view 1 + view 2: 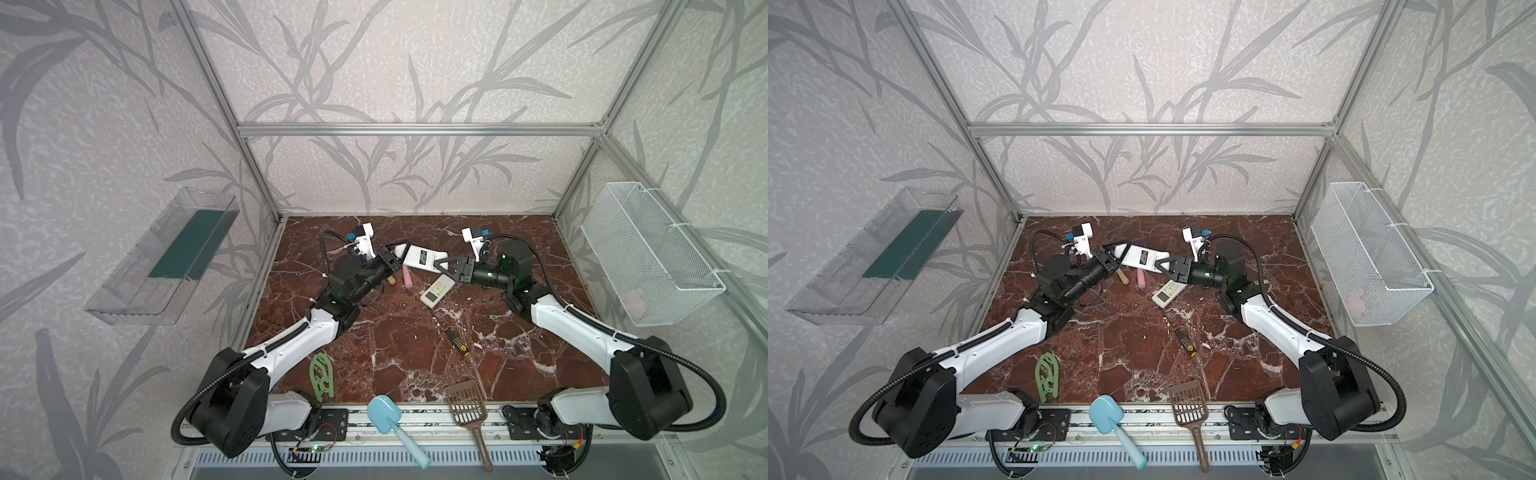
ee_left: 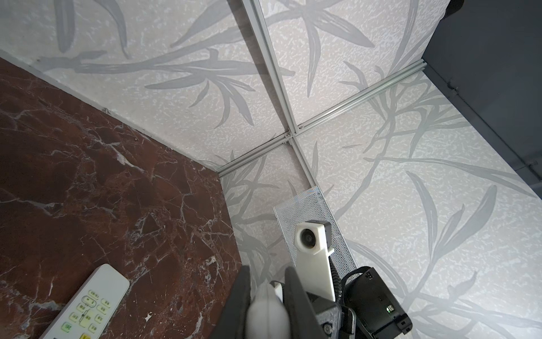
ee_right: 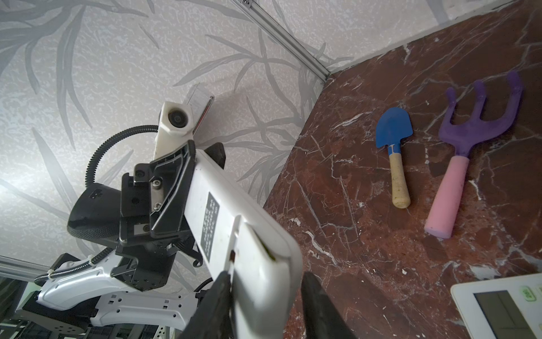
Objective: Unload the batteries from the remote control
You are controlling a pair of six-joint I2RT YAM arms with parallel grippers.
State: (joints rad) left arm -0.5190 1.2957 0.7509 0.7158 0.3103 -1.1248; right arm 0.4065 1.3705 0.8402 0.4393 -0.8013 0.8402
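- Batteries (image 3: pixel 271 256): from where I stand only a thin lime-green sliver shows, at the edge of the back cover (image 3: pixel 261 237) in the right wrist view. The cells sit inside the remote control (image 1: pixel 420 257), and I cannot count them.
- That remote control is white and held clear of the counter (image 1: pixel 415 357) toward the back, with its labelled back upward in both top views.
- The left hand (image 1: pixel 395 254) is clamped tight on one end of the remote, with a finger on each side.
- The right hand (image 1: pixel 439 264) straddles the opposite end, by the cover. One finger (image 3: pixel 218 296) lies against the remote's edge and the other sits just beside it. I cannot tell if it is truly squeezing.
- Below the held remote, on the counter, lie a small blue shovel (image 3: pixel 393 129) with a pale handle and a purple rake (image 3: pixel 475 126) with a pink handle. They are side by side and apart.
- A second remote (image 1: pixel 437 291) (the one with a screen and green buttons) lies face up near the right hand.
- Nearer the front, a yellow-black screwdriver (image 1: pixel 457 341) lies alone.
- Along the front edge are a green flat piece (image 1: pixel 322 376), a light-blue scoop (image 1: pixel 384 411) and a brown slotted scoop (image 1: pixel 465 405).
- A wire basket (image 1: pixel 648 249) hangs on the right wall and a clear tray (image 1: pixel 162 257) on the left wall.
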